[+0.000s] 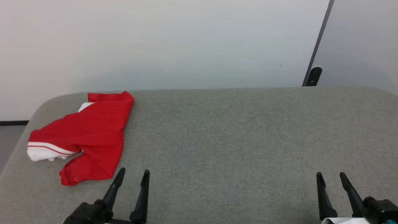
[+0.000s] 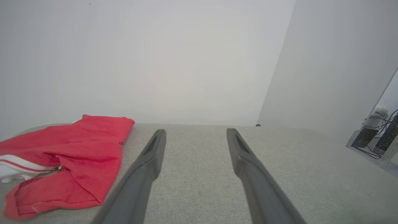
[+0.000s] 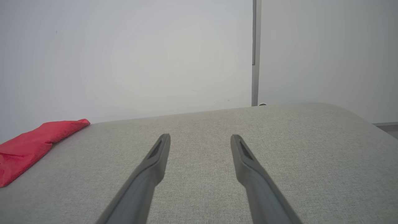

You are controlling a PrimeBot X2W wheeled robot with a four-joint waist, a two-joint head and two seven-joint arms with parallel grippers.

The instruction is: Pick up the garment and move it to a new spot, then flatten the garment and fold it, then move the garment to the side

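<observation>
My left hand (image 1: pixel 134 170) sits at 7 o'clock in the head view, fingers spread, holding nothing. My right hand (image 1: pixel 330 173) is at 5 o'clock, the same: fingers apart, nothing between them. Both are high over the near edge of the counter (image 1: pixel 233 140), tips pointing to 12. It reads as a ready pose; I judge the pick not yet begun.

The garment (image 1: pixel 93 130) lies at 10 o'clock, crumpled near the counter's far-left corner. The red body is bunched, and one white sleeve (image 1: pixel 43 152) with red-striped trim pokes out toward 9. No lettering on the face that shows. Its near red flap ends just beside my left hand, at 9 o'clock of the tips, not touching. So left is the natural hand for the pick; my right hand is well apart from the cloth.

The heap in the corner leaves the middle as plain grey fabric, so I judge the new spot is the centre, with room to flatten.

Around:
- pale wall (image 1: pixel 155 40) at 12
- dark upright strip (image 1: pixel 318 40) at 1, with a small dark fitting (image 1: pixel 313 76) at its foot
- gear with cables (image 2: pixel 376 137) at 3 in the left wrist view, off the counter

Nothing stands between my left hand and the cloth. Risk: the layers overlap, so a pinch may take only one.
</observation>
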